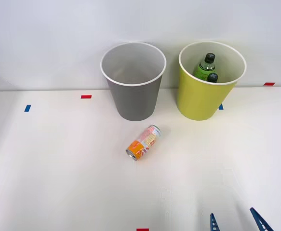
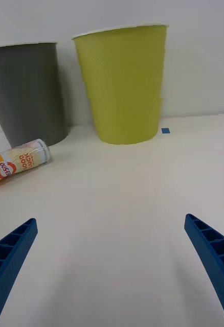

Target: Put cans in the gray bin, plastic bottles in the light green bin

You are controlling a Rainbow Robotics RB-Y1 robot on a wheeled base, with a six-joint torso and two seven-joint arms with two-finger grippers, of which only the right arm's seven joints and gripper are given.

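An orange and pink-white can lies on its side on the white table, just in front of the gray bin; the wrist view shows the can beside that bin. The light green bin stands to the right of the gray one and holds two green plastic bottles with black caps. Its outer wall faces the wrist camera. My right gripper is open at the front right of the table, well short of the can, with nothing between its blue fingers.
The table is white with a pale wall behind the bins. Small red tape marks and blue tape marks dot its surface, one blue mark by the green bin's foot.
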